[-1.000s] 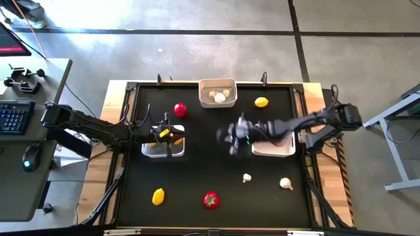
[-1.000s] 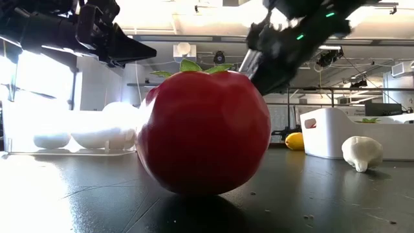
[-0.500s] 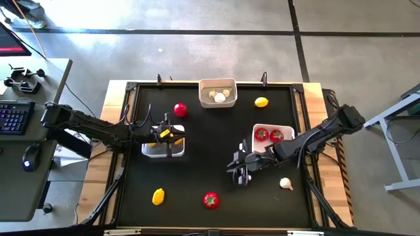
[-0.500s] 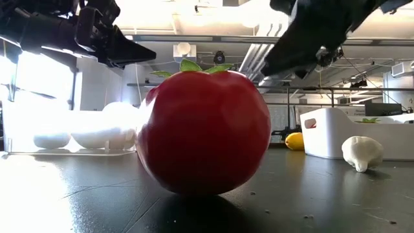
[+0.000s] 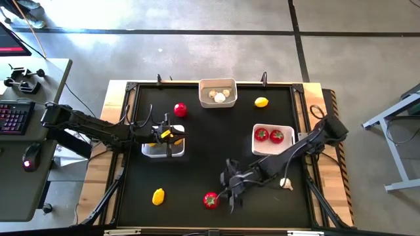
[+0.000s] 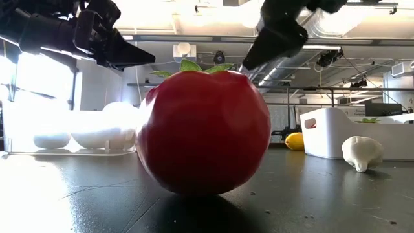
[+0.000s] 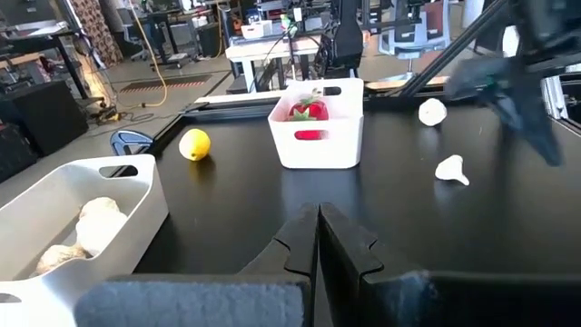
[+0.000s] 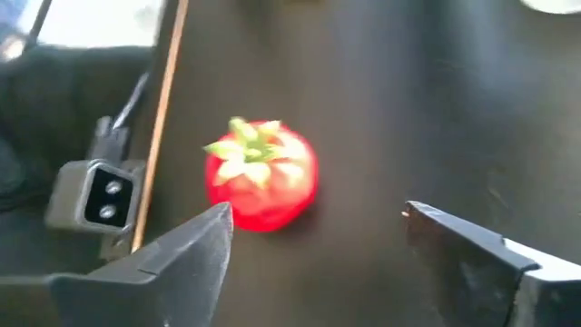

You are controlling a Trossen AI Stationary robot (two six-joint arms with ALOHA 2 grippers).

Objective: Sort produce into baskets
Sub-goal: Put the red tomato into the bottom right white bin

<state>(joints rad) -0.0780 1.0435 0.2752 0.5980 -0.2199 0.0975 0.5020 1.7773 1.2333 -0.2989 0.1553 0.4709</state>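
A red tomato (image 5: 210,200) with a green top lies near the table's front edge and fills the low view (image 6: 204,133). My right gripper (image 5: 226,191) hovers open just to its right. In the right wrist view the tomato (image 8: 261,174) lies ahead of the spread fingers (image 8: 195,254), apart from them. My left gripper (image 5: 172,136) is shut above the left basket (image 5: 163,149), which holds yellow pieces. The right basket (image 5: 273,139) holds two tomatoes. The far basket (image 5: 217,94) holds garlic bulbs.
Loose pieces on the black table: a lemon (image 5: 158,195) at front left, a tomato (image 5: 180,109) at the back left, a lemon (image 5: 261,101) at the back right, and a garlic bulb (image 5: 286,183) beside my right arm. A raised frame (image 5: 125,118) edges the table.
My right gripper has swung from left of the right basket toward the table's near edge, down to the tomato at the front, and its fingers have spread open. The two tomatoes in the right basket have come into view. My left arm has kept still.
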